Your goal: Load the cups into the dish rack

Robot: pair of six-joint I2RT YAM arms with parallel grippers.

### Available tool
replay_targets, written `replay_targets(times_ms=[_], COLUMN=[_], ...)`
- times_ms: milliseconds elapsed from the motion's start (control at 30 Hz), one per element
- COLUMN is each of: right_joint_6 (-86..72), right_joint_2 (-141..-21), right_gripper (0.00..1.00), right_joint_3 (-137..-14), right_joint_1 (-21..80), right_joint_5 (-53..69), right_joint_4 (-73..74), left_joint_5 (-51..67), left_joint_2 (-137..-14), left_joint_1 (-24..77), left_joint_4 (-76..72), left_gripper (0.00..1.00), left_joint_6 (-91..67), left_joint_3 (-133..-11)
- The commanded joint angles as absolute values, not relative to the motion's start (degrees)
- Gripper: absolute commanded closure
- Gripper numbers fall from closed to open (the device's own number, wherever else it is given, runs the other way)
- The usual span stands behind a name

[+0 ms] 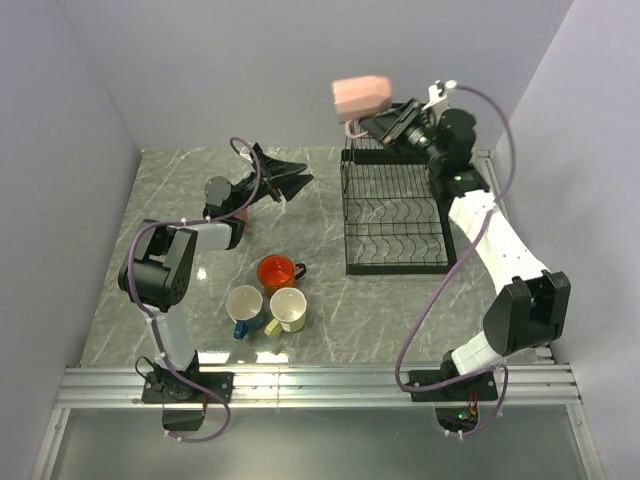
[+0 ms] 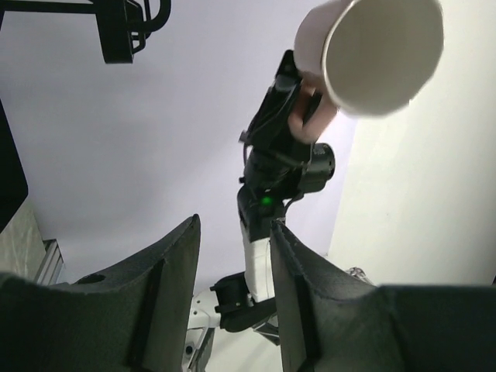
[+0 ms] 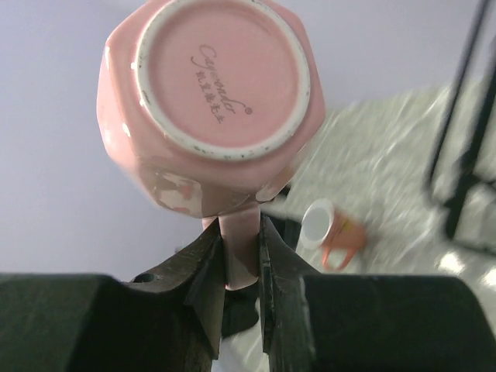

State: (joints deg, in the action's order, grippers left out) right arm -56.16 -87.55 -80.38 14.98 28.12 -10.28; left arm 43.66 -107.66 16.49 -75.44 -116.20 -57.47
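My right gripper [image 1: 375,120] is shut on the handle of a pink mug [image 1: 360,96] and holds it in the air above the far left corner of the black wire dish rack [image 1: 395,215]. In the right wrist view the mug's base [image 3: 221,77] faces the camera, with the handle pinched between the fingers [image 3: 208,267]. My left gripper [image 1: 290,180] is open and empty, left of the rack, pointing up at the pink mug [image 2: 380,54]. An orange mug [image 1: 276,271], a blue mug [image 1: 244,305] and a pale yellow mug [image 1: 288,310] stand on the table.
The three mugs stand close together near the table's front middle, left of the rack. Another orange mug shows in the right wrist view [image 3: 332,229]. The rack's wires [image 3: 465,132] are at that view's right edge. Walls enclose the table on three sides.
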Motion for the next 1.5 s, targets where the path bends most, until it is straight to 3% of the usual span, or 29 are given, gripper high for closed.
replay_targets(times_ms=[0, 200, 333, 433, 533, 567, 600, 667, 733, 767, 1467], right_joint_6=[-50.83, -36.86, -31.47, -28.66, -26.02, -25.23, -23.48, -21.81, -19.61, -18.82, -13.89], right_joint_2=[-83.58, -86.65, -89.03, -90.79, -92.89, -93.42, -94.73, -96.15, -97.55, -97.91, -106.07], right_gripper=[1.0, 1.0, 1.0, 1.0, 1.0, 1.0, 1.0, 1.0, 1.0, 1.0, 1.0], right_joint_3=[-88.58, -101.23, -108.62, -111.61, -115.03, -116.01, -116.89, -119.7, -120.67, -120.67, -122.87], right_joint_1=[11.53, 9.76, 9.84, 10.02, 10.63, 11.24, 11.86, 13.0, 14.76, 15.2, 15.99], right_joint_5=[25.49, 16.98, 4.96, -1.9, -5.53, -7.71, -8.6, -11.94, -15.89, -17.04, -27.5], right_joint_4=[-12.77, 7.27, 17.3, 23.01, 27.41, 29.16, 30.05, 32.94, 33.83, 34.27, 34.01], left_joint_5=[46.32, 48.07, 51.23, 55.18, 60.28, 61.34, 61.17, 58.99, 52.4, 50.73, 41.05], left_joint_2=[-108.02, -108.72, -109.34, -106.98, -101.46, -99.69, -98.19, -94.93, -95.01, -95.18, -88.68], left_joint_1=[16.7, 16.44, 16.17, 15.38, 14.5, 14.07, 13.8, 13.45, 13.54, 13.45, 12.04], left_joint_4=[-106.52, -106.44, -104.86, -95.66, -71.54, -63.36, -42.05, -19.88, 5.92, 10.59, 22.06], left_gripper=[0.54, 0.55, 0.59, 0.61, 0.61, 0.61, 0.61, 0.6, 0.6, 0.6, 0.61], left_joint_6=[-149.59, -148.45, -147.05, -140.3, -123.8, -111.22, -103.7, -79.88, -67.55, -61.58, -54.06], left_joint_3=[-58.1, -59.06, -58.8, -58.8, -59.5, -60.29, -63.25, -68.79, -78.89, -81.19, -78.75])
